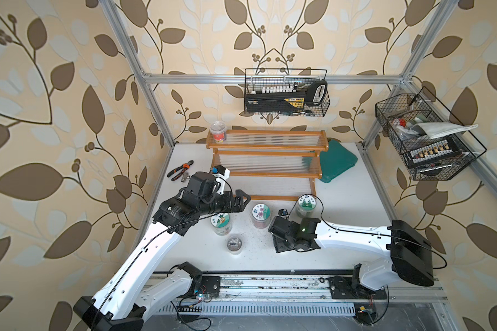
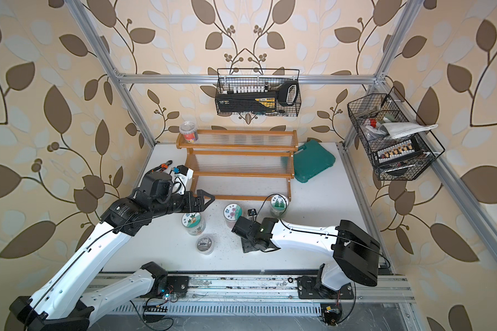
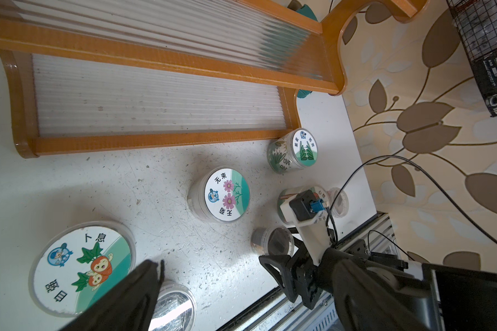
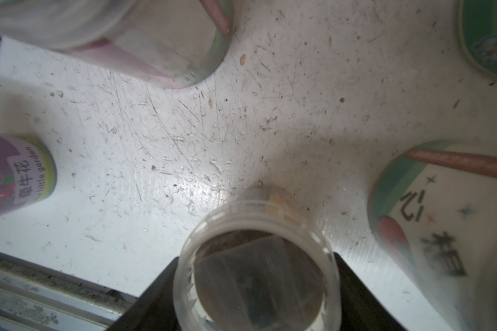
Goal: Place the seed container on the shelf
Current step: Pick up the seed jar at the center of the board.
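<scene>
In both top views we count one shelf (image 1: 270, 197) with three tiers and one red-filled jar (image 1: 218, 133) on its top tier, at the upper left of it. Three printed-lid jars stand on the table (image 1: 356, 195) below it: a radish jar (image 1: 221, 222), a flower jar (image 1: 261, 213) and a tree jar (image 1: 306, 203). There are also one small clear pot (image 1: 234, 243), one pliers (image 1: 180, 170), one green case (image 1: 339, 163) and two baskets, a back basket (image 1: 286, 110) and a side basket (image 1: 425, 143). The left claw (image 1: 245, 200) is released and empty, just up and right of the radish jar. The right claw (image 1: 280, 243) is low in the centre, and its arm hides the seed container here.

The left wrist view shows what the top views do not. The seed container (image 3: 273, 240), small and clear with dark content, sits in the lower right part, just beside the right claw's fingers (image 3: 283, 276). Two more pots (image 3: 339, 200) stand behind it, partly covered by the wrist camera (image 3: 302, 206).

In the right wrist view the seed container stands on the table at the lower centre, between the two black fingers. They are just beside its wall on each side; we cannot tell whether they press it. Five other jars (image 4: 442, 229) show at the frame edges.
</scene>
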